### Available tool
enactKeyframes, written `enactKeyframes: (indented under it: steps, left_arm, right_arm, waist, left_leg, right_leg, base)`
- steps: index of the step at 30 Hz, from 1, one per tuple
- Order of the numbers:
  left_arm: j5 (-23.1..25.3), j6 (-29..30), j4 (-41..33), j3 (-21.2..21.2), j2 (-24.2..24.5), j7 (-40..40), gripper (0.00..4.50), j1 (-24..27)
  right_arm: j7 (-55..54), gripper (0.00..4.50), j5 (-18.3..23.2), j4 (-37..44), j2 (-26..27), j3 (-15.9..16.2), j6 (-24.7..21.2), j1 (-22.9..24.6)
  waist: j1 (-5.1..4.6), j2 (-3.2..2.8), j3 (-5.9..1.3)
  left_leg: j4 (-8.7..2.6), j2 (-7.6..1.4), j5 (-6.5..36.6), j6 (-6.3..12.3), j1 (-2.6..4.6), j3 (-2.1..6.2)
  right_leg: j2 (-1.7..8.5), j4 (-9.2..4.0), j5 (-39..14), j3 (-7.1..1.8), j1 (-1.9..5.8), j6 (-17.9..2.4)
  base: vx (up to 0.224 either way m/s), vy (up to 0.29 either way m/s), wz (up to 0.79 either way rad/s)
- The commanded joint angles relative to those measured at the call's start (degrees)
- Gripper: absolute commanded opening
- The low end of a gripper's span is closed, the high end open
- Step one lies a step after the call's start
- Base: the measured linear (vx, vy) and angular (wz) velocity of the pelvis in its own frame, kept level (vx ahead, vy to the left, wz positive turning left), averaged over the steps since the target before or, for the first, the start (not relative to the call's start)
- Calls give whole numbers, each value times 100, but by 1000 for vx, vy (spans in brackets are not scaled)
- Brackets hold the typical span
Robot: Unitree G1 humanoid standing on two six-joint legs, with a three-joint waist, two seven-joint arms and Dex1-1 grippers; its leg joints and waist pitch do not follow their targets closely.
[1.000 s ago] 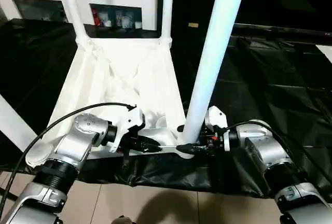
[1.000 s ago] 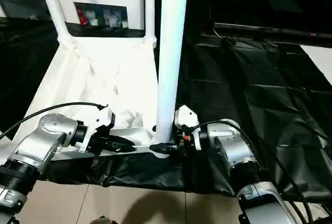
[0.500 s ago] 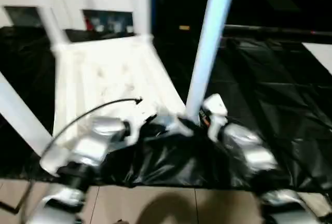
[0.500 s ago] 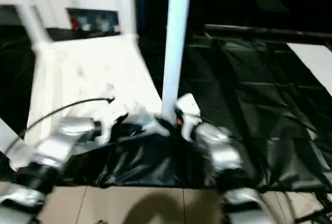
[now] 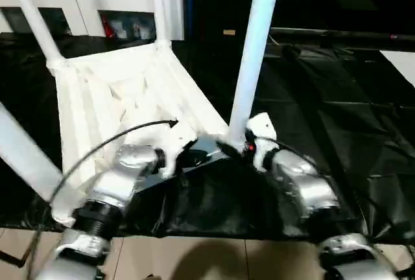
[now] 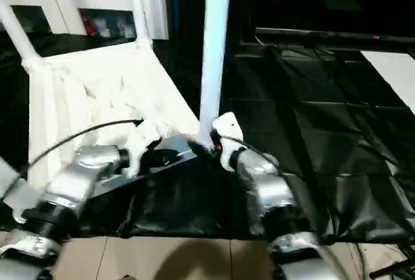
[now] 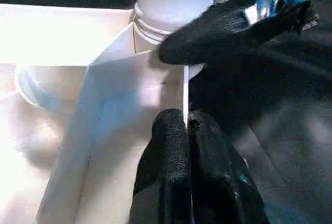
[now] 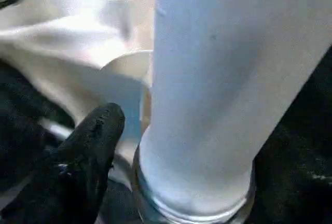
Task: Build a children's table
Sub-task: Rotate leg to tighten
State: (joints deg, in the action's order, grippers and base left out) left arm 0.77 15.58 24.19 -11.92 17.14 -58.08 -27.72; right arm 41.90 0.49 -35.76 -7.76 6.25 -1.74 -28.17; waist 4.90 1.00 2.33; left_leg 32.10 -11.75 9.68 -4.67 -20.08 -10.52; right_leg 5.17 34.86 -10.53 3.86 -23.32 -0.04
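A: Which step is in hand?

B: Fitting a leg. The table top lies upside down on the black cover, with the near leg upright in the corner socket nearest the robot. Screw threads show at the leg's base, so I judge it is being turned home.

A: State of the grippers?

B: The left gripper is closed on the thin edge wall of the table top, just beside that socket, steadying it. The right gripper sits at the base of the near leg; one finger shows beside the leg, and the grip is loosening.

A: What does the next move call for?

B: Probably a fresh grip low on the near leg, another turn, and the left gripper holding the table top still.

A: Anything in the way?

B: The two far legs stand well apart from that socket. A white cabinet stands beyond the table top. The cover is wrinkled near the socket and could let the table top slide.
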Motion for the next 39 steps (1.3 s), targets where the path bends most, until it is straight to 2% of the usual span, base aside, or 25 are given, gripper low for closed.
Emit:
enactKeyframes:
  steps: [1, 4, 8, 10, 12, 13, 14, 15, 16, 18, 20, 22, 23, 25, 28, 32, 33, 35, 36, 38, 39]
  left_arm:
    - [-347, -145, -374, -308, 14, -753, 0, -12]
    - [-370, -181, -435, -410, 216, -1171, 0, 27]
    - [-383, -321, -197, -372, 427, -1480, 0, -56]
    - [-430, -336, -183, -378, 489, -1609, 0, -64]
    - [-509, -297, -201, -397, 590, -1831, 0, -61]
    - [-509, -297, -201, -397, 590, -1831, 0, -61]
    - [-554, -243, -199, -383, 627, -1916, 0, -68]
    - [-592, -195, -200, -381, 668, -1998, 0, -73]
    - [-607, -177, -204, -389, 694, -2048, 0, -74]
    - [-621, -160, -207, -402, 737, -2132, 0, -70]
    - [-637, -148, -208, -410, 774, -2191, 0, -64]
    - [-640, -140, -212, -409, 789, -2205, 0, -61]
    - [-670, -81, -250, -389, 839, -2259, 0, -51]
    - [-676, -74, -257, -382, 851, -2271, 0, -49]
    - [-684, -80, -255, -378, 871, -2270, 0, -44]
    - [-634, -4, -219, -264, 729, -1859, 0, -57]
    - [-661, 58, -188, -132, 578, -1548, 0, -85]
    - [-641, 80, -168, -72, 497, -1340, 0, -104]
    - [-607, 95, -143, -20, 405, -1112, 0, -123]
    - [-490, 208, -143, 33, 186, -594, 0, -136]
    - [-424, 285, -154, 51, 69, -323, 0, -137]
  right_arm:
    - [929, 381, 133, 167, -98, 423, 140, 110]
    - [1547, 381, 253, 286, -367, 442, 244, 164]
    - [2690, 381, 474, 313, -859, 552, 385, 189]
    - [2897, 381, 513, 296, -945, 583, 414, 181]
    - [3236, 381, 612, 329, -1021, 625, 325, 153]
    - [3236, 366, 612, 329, -1021, 625, 325, 153]
    - [3416, 356, 661, 346, -1055, 654, 270, 131]
    - [3558, 349, 696, 344, -1075, 681, 217, 100]
    - [3629, 346, 713, 336, -1082, 696, 195, 83]
    - [3765, 333, 749, 313, -1093, 721, 185, 54]
    - [3913, 308, 789, 259, -1089, 738, 188, 19]
    - [3979, 308, 805, 231, -1085, 747, 197, 2]
    - [4110, 284, 839, 123, -1049, 769, 190, -65]
    - [4127, 269, 844, 106, -1037, 775, 178, -78]
    - [4128, 256, 845, 78, -1003, 774, 171, -92]
    - [3790, 244, 871, 65, -855, 645, 225, -1]
    - [3420, 244, 861, 33, -729, 537, 250, 60]
    - [3160, 243, 825, 0, -642, 490, 295, 95]
    - [2880, 243, 781, -18, -540, 453, 340, 146]
    - [2059, 243, 588, -34, -276, 414, 299, 243]
    - [1652, 243, 504, -14, -130, 394, 192, 283]
  waist:
    - [12, -17, -295]
    - [41, -25, -318]
    - [101, -5, -307]
    - [130, -2, -297]
    - [144, 27, -295]
    - [144, 30, -295]
    - [144, 69, -289]
    - [153, 82, -289]
    - [158, 66, -292]
    - [171, 119, -285]
    - [172, 141, -286]
    - [176, 131, -287]
    - [177, 155, -287]
    - [175, 140, -281]
    - [181, 150, -280]
    - [176, 160, -268]
    - [175, 138, -261]
    - [158, 136, -249]
    - [139, 142, -253]
    - [122, 102, -240]
    - [101, 132, -227]
  left_leg:
    - [-358, -117, 1673, 133, -2, 36]
    - [-333, -139, 1497, 235, 7, 20]
    - [-311, -146, 1453, 312, 8, -1]
    - [-320, -152, 1530, 285, 2, 1]
    - [-326, -151, 1581, 242, 2, 11]
    - [-329, -156, 1587, 245, 6, 10]
    - [-325, -155, 1579, 247, -3, 6]
    - [-330, -162, 1562, 250, -6, 12]
    - [-330, -163, 1535, 245, -3, 15]
    - [-332, -170, 1458, 251, -11, 17]
    - [-332, -169, 1445, 246, -9, 15]
    - [-330, -170, 1416, 236, -9, 14]
    - [-328, -171, 1411, 236, -7, 15]
    - [-329, -172, 1374, 222, -4, 13]
    - [-325, -167, 1386, 211, -2, 11]
    - [-335, -164, 1437, 172, -9, 17]
    - [-340, -164, 1496, 144, 3, 20]
    - [-351, -161, 1620, 93, 14, 30]
    - [-358, -150, 1724, 35, 21, 45]
    - [-373, -154, 1759, -1, 18, 53]
    - [-383, -148, 1865, -51, 30, 59]
  right_leg:
    - [269, -488, -1599, -252, 262, -976]
    - [254, -421, -1000, -249, 269, -1213]
    - [240, -398, -885, -232, 284, -1357]
    - [256, -414, -1112, -234, 281, -1313]
    - [268, -426, -1372, -233, 281, -1231]
    - [268, -433, -1407, -237, 281, -1222]
    - [266, -434, -1455, -236, 275, -1205]
    - [276, -431, -1523, -235, 276, -1188]
    - [280, -425, -1521, -237, 275, -1189]
    - [286, -410, -1488, -235, 268, -1200]
    - [288, -412, -1475, -235, 267, -1196]
    - [292, -405, -1435, -237, 264, -1215]
    - [294, -396, -1422, -235, 267, -1231]
    - [288, -389, -1339, -237, 263, -1270]
    - [294, -391, -1350, -239, 270, -1276]
    - [302, -406, -1492, -240, 274, -1234]
    - [308, -420, -1620, -248, 261, -1191]
    - [317, -448, -1808, -251, 244, -1143]
    - [315, -480, -2096, -244, 251, -1028]
    - [307, -487, -2119, -252, 236, -994]
    - [305, -512, -2272, -241, 228, -934]
  base:
    - [0, 0, 0]
    - [0, 0, 0]
    - [0, 0, 0]
    - [0, 0, 0]
    - [0, 0, 0]
    - [0, 0, 0]
    - [0, 0, 0]
    - [0, 0, 0]
    - [0, 0, 0]
    - [0, 0, 0]
    - [0, 0, 0]
    - [0, 0, 0]
    - [0, 0, 0]
    - [0, 0, 0]
    - [0, 0, 0]
    - [0, 0, 0]
    - [0, 0, 0]
    - [0, 0, 0]
    - [0, 0, 0]
    - [0, 0, 0]
    - [0, 0, 0]
